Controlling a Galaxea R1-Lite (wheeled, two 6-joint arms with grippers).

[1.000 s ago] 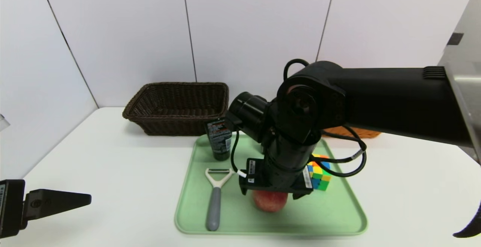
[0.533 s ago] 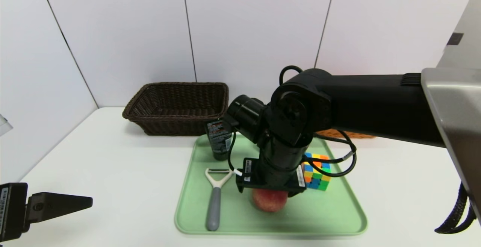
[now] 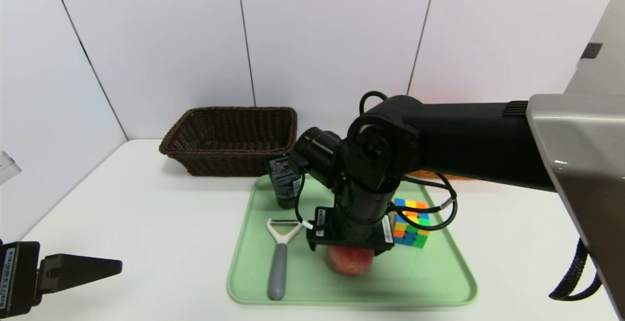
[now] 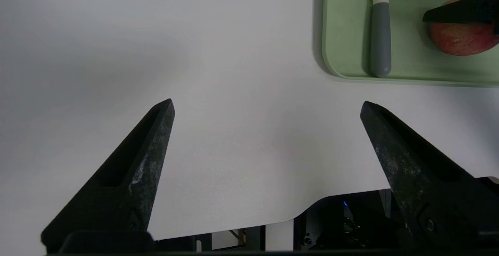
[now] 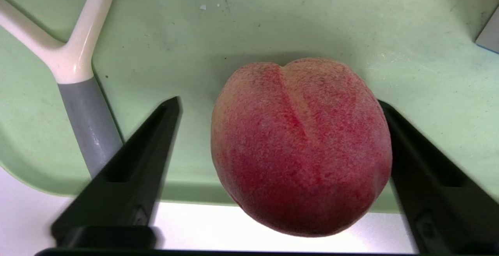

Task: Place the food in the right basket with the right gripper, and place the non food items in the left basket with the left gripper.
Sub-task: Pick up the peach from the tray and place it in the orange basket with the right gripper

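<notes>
Grabbing the food: right claw (image 5: 278,108) wide open around peach (image 5: 300,143) — one finger touching. Next: squeeze, lift, basketward.

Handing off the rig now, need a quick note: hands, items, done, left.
Right hand: open, down on the green tray, fingers either side of the peach; one finger touches or nearly touches it, the other is apart. Not yet gripped.
Left hand: open, idle over bare table near the robot's left front edge.
On the tray: peach, peeler, black tube standing upright, puzzle cube.
Dark left basket shows nothing inside; orange right basket mostly hidden behind the right arm.
Done: nothing visibly sorted.
Left: peach to right basket; peeler, tube, cube to left basket.
</notes>
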